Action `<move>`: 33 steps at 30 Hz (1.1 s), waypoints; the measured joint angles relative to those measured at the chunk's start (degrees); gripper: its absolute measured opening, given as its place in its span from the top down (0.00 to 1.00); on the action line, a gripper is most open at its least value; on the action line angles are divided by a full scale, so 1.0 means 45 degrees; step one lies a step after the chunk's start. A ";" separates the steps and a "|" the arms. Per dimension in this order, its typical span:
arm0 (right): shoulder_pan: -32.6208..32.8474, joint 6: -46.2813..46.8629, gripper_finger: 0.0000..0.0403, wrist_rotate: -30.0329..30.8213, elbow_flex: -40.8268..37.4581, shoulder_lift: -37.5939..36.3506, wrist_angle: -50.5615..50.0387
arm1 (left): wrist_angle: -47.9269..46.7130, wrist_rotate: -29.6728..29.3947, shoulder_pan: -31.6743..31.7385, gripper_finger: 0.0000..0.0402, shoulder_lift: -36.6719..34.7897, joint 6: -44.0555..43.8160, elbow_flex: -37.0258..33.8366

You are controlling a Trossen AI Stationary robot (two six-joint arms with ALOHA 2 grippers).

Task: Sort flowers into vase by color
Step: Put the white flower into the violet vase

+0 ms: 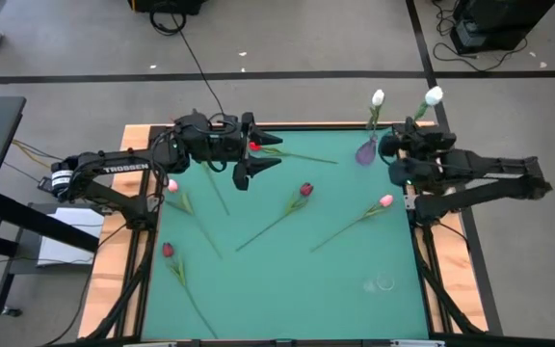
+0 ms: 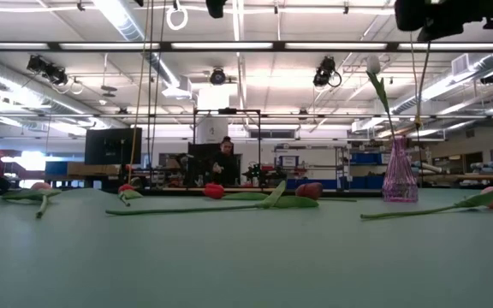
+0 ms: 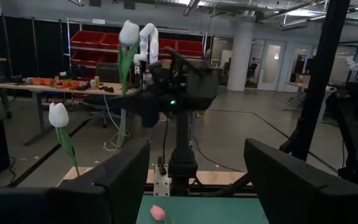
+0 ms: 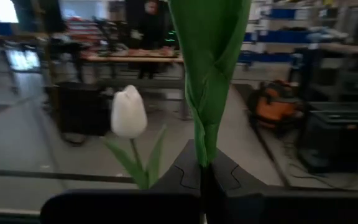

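My right gripper is raised near the table's far right corner, shut on a white tulip. Beside it stands a purple vase on its base, with another white tulip upright in it by the stem. My left gripper hangs open, high over the far middle of the table, above a red tulip that lies flat. Also lying flat are a red tulip, two pink ones and a dark red one. My right gripper holds the white tulip by its leaf-wrapped stem, part-way along, pinched between the two fingers. The fingers come level from the table's right side and lie across the stem. The tulip is upright and lifted, its head above the gripper. Its lower stem hangs toward the vase.
A faint clear glass thing lies near the table's near right corner. The green mat has wooden side rails. A person stands in the room beyond the far edge.
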 joint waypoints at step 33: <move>-0.8304 -1.2944 0.99 -1.1000 -0.2449 -0.0948 1.2312 | -0.0005 -0.0015 0.0000 0.33 0.0010 0.0000 0.0010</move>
